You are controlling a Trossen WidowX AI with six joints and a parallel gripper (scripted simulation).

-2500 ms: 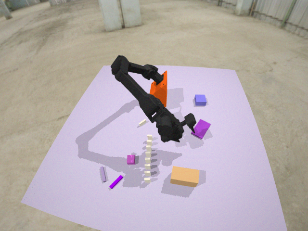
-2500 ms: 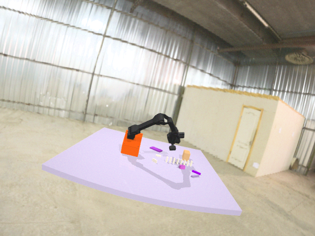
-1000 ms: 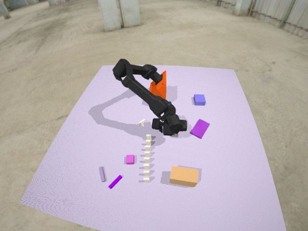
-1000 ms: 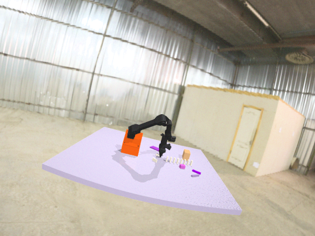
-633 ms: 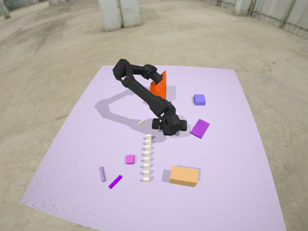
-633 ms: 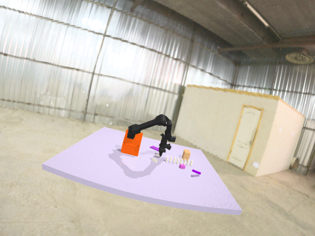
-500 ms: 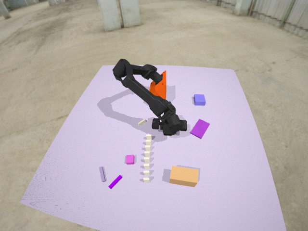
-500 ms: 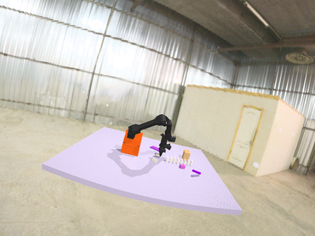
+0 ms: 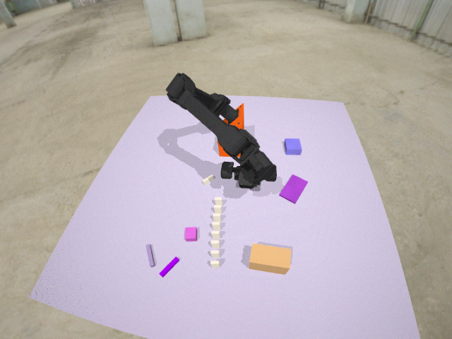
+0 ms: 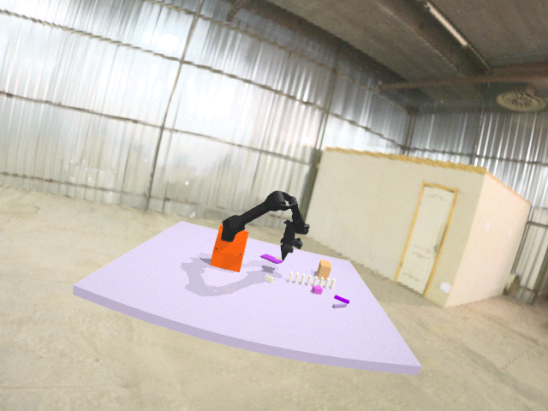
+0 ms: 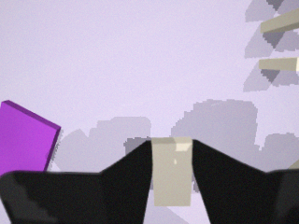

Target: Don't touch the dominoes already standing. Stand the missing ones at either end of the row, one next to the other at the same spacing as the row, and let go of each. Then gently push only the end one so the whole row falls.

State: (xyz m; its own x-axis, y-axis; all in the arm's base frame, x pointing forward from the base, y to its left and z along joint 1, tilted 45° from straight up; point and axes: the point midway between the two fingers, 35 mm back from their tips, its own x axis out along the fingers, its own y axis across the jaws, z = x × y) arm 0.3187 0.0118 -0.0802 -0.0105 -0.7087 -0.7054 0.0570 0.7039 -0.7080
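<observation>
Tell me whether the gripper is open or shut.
Shut on a domino: in the wrist view, the fingers of the gripper press against both its sides.

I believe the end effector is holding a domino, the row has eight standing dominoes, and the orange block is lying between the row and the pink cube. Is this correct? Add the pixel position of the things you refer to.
Not quite: the orange block (image 9: pixel 269 256) (image 10: pixel 324 269) is on the opposite side of the row from the pink cube (image 9: pixel 191 234) (image 10: pixel 317 289), as the top view shows. The rest is right.

pale lilac counter (image 9: pixel 328 233) (image 10: pixel 247 327), eight upright cream dominoes (image 9: pixel 215 235) (image 10: pixel 309 279) in a row, one loose domino (image 9: pixel 208 179) (image 10: pixel 269 278) lying flat, magenta cube (image 9: pixel 191 234) (image 10: pixel 317 289), orange block (image 9: pixel 270 258) (image 10: pixel 324 269)
</observation>
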